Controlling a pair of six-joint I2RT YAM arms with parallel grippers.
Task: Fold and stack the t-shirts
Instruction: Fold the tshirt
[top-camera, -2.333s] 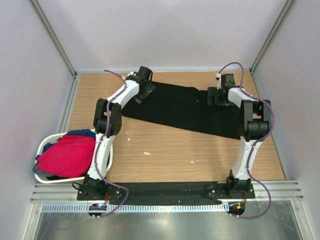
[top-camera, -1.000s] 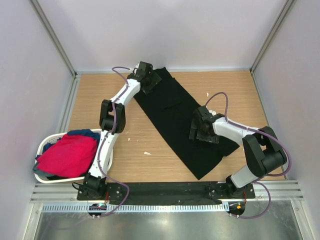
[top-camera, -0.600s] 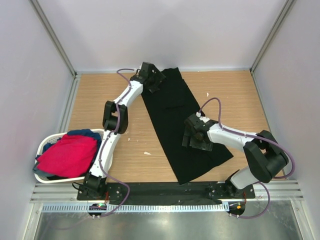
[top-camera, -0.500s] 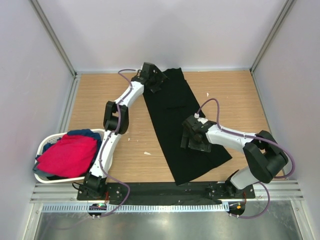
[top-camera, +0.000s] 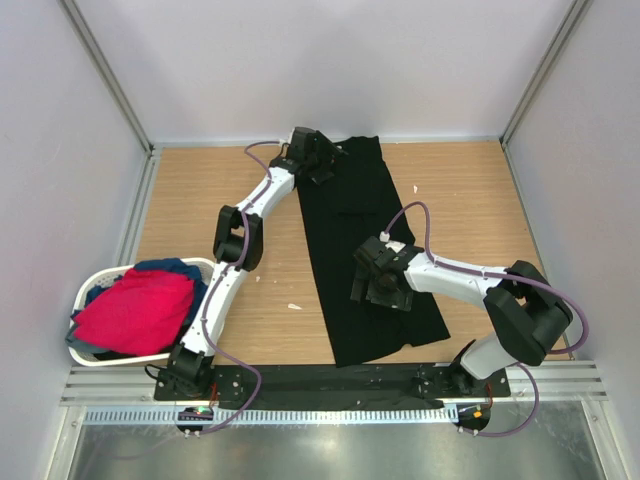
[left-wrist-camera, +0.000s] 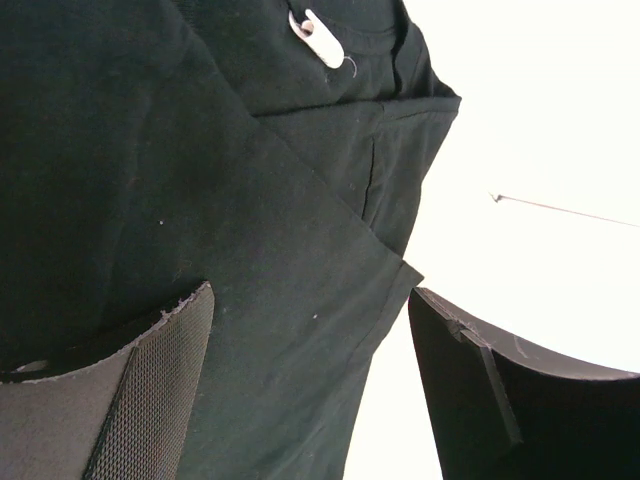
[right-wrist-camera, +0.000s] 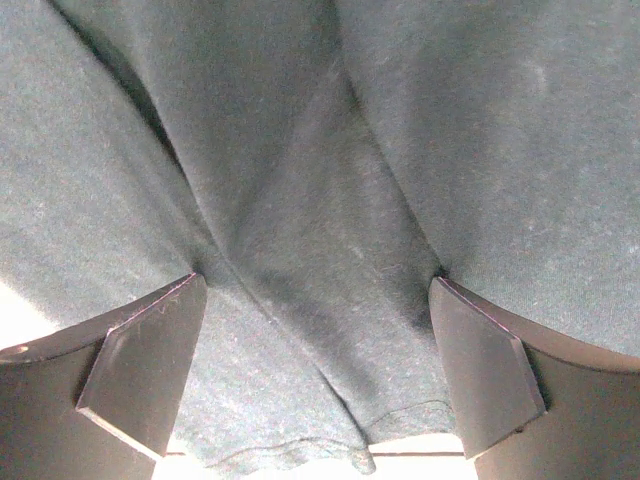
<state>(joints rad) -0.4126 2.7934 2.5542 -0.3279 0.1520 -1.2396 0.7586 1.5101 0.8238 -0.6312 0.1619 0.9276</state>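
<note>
The large black t-shirt (top-camera: 345, 215) lies on the wooden table as a long narrow strip running from the far edge toward the near edge. My left gripper (top-camera: 322, 160) is open over its far end; the left wrist view shows the shirt (left-wrist-camera: 200, 200), its white neck label (left-wrist-camera: 320, 38) and the gripper (left-wrist-camera: 310, 380) straddling the cloth's edge. My right gripper (top-camera: 372, 288) is open on the shirt's near half; in the right wrist view (right-wrist-camera: 315, 370) both fingertips (right-wrist-camera: 140, 370) press onto wrinkled cloth (right-wrist-camera: 300, 200). A red/pink shirt (top-camera: 135, 310) and a blue one (top-camera: 165, 267) lie in the basket.
The white oval basket (top-camera: 97, 276) sits at the table's near left beside the left arm's base. Walls enclose the table on three sides. A metal rail runs along the near edge. Small white specks lie on the wood.
The black shirt has swung from lying across the table to lying lengthwise. My right gripper moved left and nearer with its end; my left gripper shifted right along the far edge.
</note>
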